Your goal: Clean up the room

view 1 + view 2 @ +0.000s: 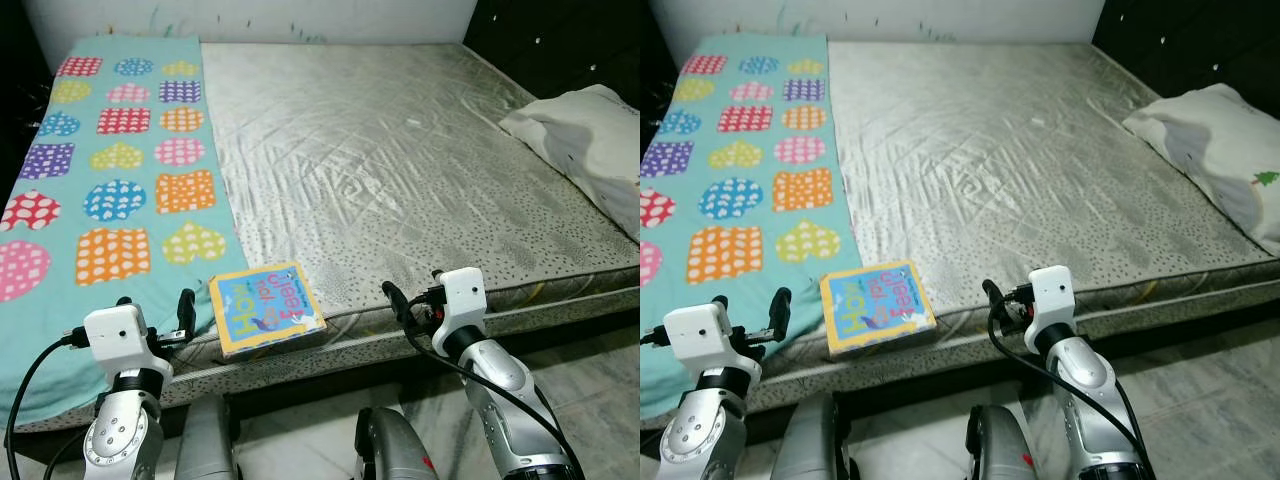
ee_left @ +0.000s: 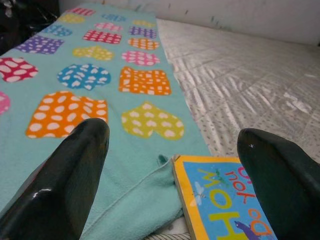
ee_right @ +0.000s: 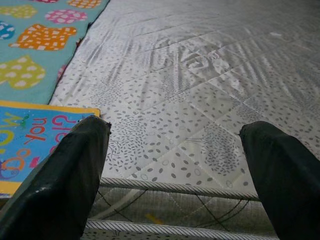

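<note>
Book (image 1: 265,308) lies flat at the near edge of the bed (image 1: 400,180), its corner just touching the teal blanket (image 1: 110,170); prob the 1 stray item to clear. Left tool (image 1: 155,318) hangs just beside the book on the blanket side, fingers apart, empty. Right tool (image 1: 410,300) is near the book's other side over bare mattress, fingers apart too. Both flank the book, so a 2-sided pickup looks set up. Pillow (image 1: 590,140) sits well apart from the book.

bare mattress (image 1: 400,170) with teal blanket (image 1: 110,170), book (image 1: 265,308), pillow (image 1: 590,140)
</note>
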`<state>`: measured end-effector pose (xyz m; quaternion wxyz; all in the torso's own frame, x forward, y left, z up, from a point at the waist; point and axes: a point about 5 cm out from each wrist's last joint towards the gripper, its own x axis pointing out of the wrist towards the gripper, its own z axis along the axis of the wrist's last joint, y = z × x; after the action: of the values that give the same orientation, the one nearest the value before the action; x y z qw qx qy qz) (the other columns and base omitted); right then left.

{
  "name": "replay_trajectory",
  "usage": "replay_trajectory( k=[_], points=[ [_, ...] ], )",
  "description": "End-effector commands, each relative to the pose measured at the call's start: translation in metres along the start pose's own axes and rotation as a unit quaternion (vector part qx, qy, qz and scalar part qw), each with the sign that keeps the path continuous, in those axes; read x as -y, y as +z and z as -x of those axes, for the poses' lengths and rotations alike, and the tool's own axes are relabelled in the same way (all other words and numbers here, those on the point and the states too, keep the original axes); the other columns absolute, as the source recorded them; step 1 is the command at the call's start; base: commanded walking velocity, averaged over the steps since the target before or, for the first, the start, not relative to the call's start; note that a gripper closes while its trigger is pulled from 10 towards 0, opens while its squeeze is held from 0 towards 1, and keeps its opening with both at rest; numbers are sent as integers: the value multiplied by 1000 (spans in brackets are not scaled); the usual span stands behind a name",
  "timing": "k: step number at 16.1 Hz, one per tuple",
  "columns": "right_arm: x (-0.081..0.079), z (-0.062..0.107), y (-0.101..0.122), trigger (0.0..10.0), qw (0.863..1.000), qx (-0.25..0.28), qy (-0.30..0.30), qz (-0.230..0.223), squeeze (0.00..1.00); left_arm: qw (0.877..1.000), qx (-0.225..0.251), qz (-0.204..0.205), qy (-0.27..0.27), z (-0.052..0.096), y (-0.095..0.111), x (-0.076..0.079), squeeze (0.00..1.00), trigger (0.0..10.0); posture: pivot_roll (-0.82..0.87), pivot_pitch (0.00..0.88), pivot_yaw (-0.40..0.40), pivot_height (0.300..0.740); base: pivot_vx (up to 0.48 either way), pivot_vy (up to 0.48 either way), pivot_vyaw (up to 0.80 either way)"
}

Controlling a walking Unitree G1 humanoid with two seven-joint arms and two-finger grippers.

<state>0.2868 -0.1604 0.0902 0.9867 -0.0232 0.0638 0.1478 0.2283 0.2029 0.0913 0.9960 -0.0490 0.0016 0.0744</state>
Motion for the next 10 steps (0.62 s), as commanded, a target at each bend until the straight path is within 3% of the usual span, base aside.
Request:
replay_trajectory(
  k=[1, 10],
  points=[
    [1, 1, -2, 10000, 1000, -5, 2, 3, 0, 1000, 1, 0, -3, 0, 2, 1, 0, 10000, -111, 129, -83, 594, 345, 0, 0],
    [0, 0, -3, 10000, 1000, -9, 5, 3, 0, 1000, -4, -1, -8, -1, 2, 2, 0, 10000, -112, 132, -81, 594, 375, 0, 0]
  ],
)
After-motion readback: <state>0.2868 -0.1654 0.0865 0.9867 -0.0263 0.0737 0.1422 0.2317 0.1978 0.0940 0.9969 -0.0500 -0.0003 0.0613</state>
